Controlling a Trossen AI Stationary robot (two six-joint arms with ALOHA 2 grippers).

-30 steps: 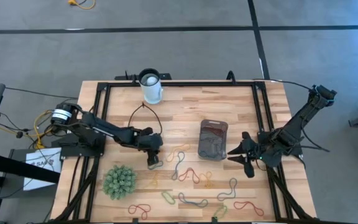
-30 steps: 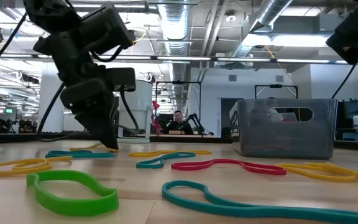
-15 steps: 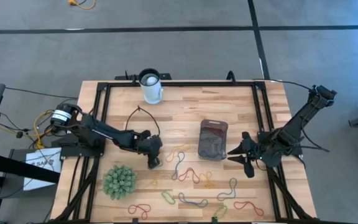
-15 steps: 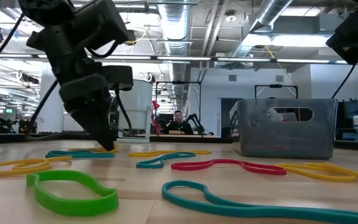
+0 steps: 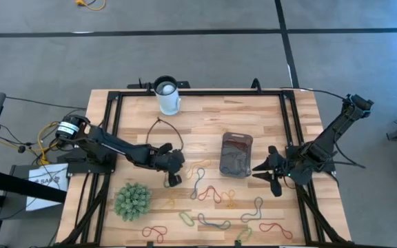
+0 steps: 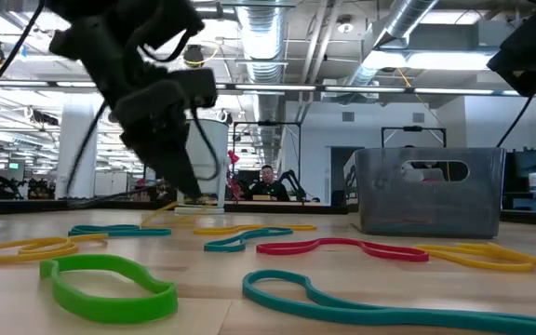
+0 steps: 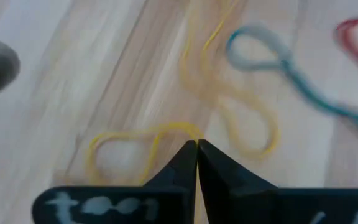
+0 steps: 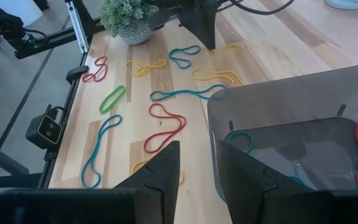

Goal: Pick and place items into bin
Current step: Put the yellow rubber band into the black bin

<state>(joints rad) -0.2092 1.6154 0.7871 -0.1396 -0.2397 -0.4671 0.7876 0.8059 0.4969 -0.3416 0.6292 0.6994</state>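
Observation:
My left gripper (image 5: 172, 181) (image 7: 196, 144) is shut on a yellow loop (image 7: 126, 138) left of the bin and just above the table (image 5: 205, 131). The low view shows its fingers (image 6: 186, 181) raised off the wood. The clear grey bin (image 5: 236, 154) (image 8: 291, 124) stands right of centre and has red and blue loops inside. Several loose loops in red, green, blue and yellow (image 5: 212, 207) (image 6: 333, 247) lie flat across the near half of the table. My right gripper (image 5: 259, 172) (image 8: 197, 168) waits open just right of the bin, with nothing between its fingers. My left gripper pinches a short stretch of the yellow loop's strand (image 7: 182, 127) between its two fingertips. The fingers slant down from the table's left. The rest of the loop trails slack from the tips toward the wood; I cannot tell whether it still rests there.
A green spiky ball (image 5: 131, 200) sits at the near left, close to my left arm. A white cup (image 5: 167, 95) stands at the far edge. Black rails (image 5: 112, 124) run along the table's left, right and far sides. A person sits far behind the table (image 6: 266, 181).
My left gripper has shut on the yellow loop where it stood open a second ago. It has then risen a little off the table and moved toward the table's right, toward the bin, drawing the pinched part of the loop up with it.

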